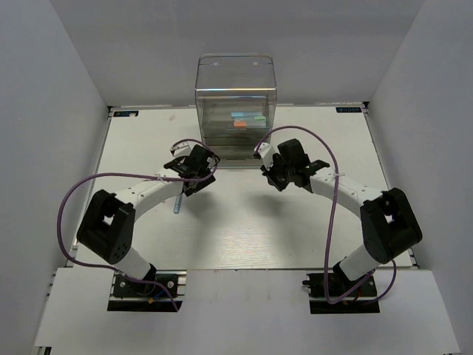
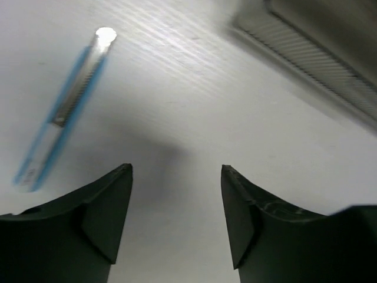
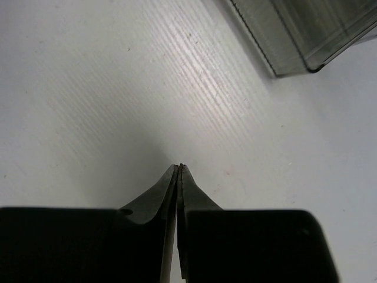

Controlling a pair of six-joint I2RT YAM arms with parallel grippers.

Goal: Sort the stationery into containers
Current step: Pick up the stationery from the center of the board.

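- Left gripper (image 2: 175,177): jaws spread, nothing between them.
- Right gripper (image 3: 178,171): fingers pressed together, empty.
- Blue utility knife: one, flat on table (image 1: 244,237), left of left gripper, apart from it.
- Organiser (image 1: 236,103): one, ahead-right; coloured markers (image 1: 247,118) inside, number unclear.
- Handling: probably best to shift left, straddle the knife crosswise, then close.

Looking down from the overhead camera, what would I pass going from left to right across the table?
In order: left arm's black elbow block → thin light-blue utility knife lying flat → tall clear plastic drawer organiser → right gripper, shut and empty → right arm's black elbow block.
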